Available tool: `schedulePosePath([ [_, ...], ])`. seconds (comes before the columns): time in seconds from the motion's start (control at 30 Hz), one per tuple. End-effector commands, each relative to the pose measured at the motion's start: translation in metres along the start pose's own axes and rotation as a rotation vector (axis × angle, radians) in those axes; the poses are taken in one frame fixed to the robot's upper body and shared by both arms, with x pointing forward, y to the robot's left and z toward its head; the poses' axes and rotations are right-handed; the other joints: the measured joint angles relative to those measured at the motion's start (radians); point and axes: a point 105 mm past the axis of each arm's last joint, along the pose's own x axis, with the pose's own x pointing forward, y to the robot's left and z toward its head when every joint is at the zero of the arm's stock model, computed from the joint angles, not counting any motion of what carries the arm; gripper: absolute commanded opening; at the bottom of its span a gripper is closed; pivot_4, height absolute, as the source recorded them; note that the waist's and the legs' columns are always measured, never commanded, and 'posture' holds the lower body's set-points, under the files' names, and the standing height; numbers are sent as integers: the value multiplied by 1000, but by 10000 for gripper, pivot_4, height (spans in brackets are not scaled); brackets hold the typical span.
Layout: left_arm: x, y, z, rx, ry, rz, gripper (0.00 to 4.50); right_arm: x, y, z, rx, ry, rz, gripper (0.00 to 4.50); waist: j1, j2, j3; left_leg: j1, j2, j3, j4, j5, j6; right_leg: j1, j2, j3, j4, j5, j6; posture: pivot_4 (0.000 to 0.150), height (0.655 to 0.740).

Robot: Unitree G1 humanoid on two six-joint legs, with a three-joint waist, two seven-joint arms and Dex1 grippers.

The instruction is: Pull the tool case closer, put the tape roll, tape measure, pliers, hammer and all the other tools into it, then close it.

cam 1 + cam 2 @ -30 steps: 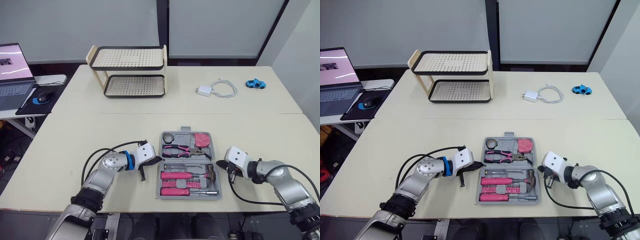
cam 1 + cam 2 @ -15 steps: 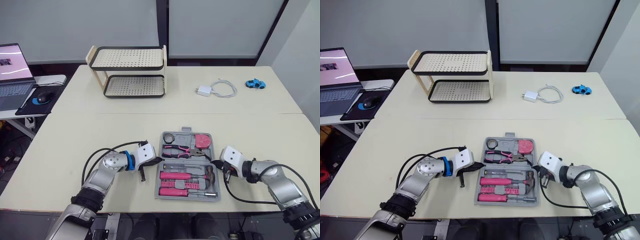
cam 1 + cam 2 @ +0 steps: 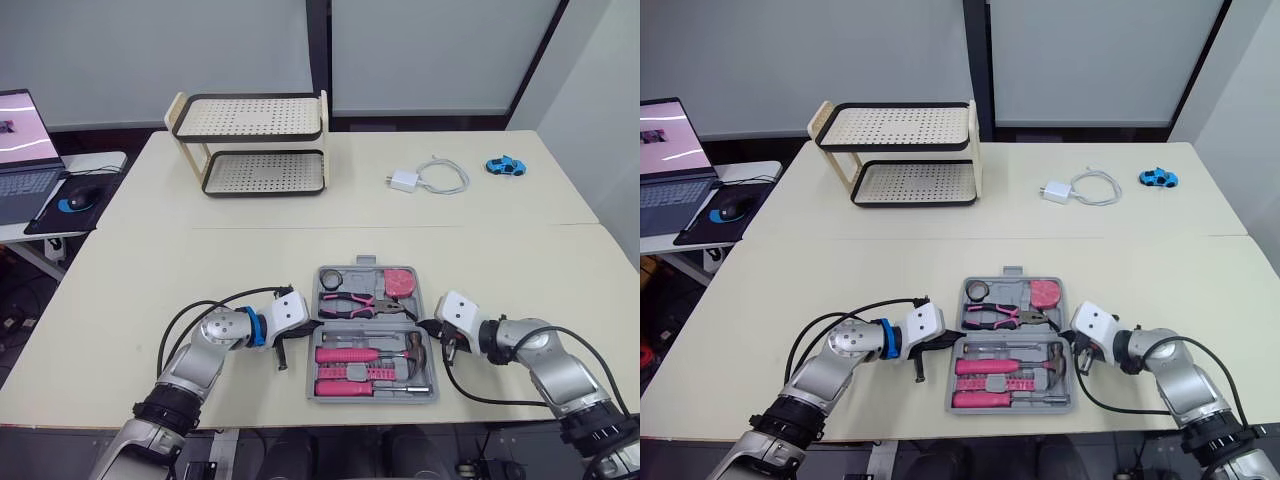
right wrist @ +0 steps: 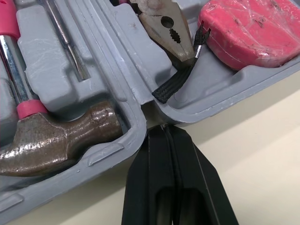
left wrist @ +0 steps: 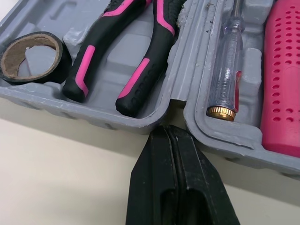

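Between the left pincer (image 5: 169,130) and right pincer (image 4: 163,128), both pressed together with tips at its hinge notches, the filled tool case (image 3: 430,303) lies open: stiff plastic, likely heavy and slick, best taken by one half's outer rim.

In the left wrist view the tool case (image 5: 117,119) runs out of the picture on several sides, so its full outline cannot be seen. The pliers (image 5: 140,79) show their handles, but the head is cut off by the edge. The pink handle (image 5: 281,79) beside the screwdriver (image 5: 225,70) is also cut. In the right wrist view the hammer (image 4: 51,140) loses its shaft at the edge, and the tape measure (image 4: 253,30) lies partly outside. In the head views the laptop (image 3: 18,140) is cut by the left edge. The small pieces (image 3: 372,372) in the case's half nearer the robot are too small to name.
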Motion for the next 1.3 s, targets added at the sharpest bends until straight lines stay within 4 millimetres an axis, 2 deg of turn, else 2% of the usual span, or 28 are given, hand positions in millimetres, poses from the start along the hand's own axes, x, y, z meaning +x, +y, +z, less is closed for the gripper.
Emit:
schedulePosePath([
  [0.03,1,-15,11,20,-36,-63,0,4,15,20,-40,-69,67,213,0,0,0,0,0,0,0,0,0,0,0,0,0,0,0,1500,7400],
  [0.43,-9,-26,6,12,-7,-77,0,0,37,15,-39,-47,131,213,0,0,0,0,0,0,-1,0,1,0,0,0,0,0,0,1500,7400],
  [1.03,-8,-42,9,4,-9,-129,0,-5,41,12,-27,-30,138,213,0,0,0,0,0,0,-1,0,1,0,0,0,0,0,0,1500,7400],
  [1.3,-8,-43,9,5,-4,-128,0,-6,47,8,-17,-17,166,213,1,0,0,0,0,0,-1,0,1,0,0,0,0,0,0,1500,7400],
])
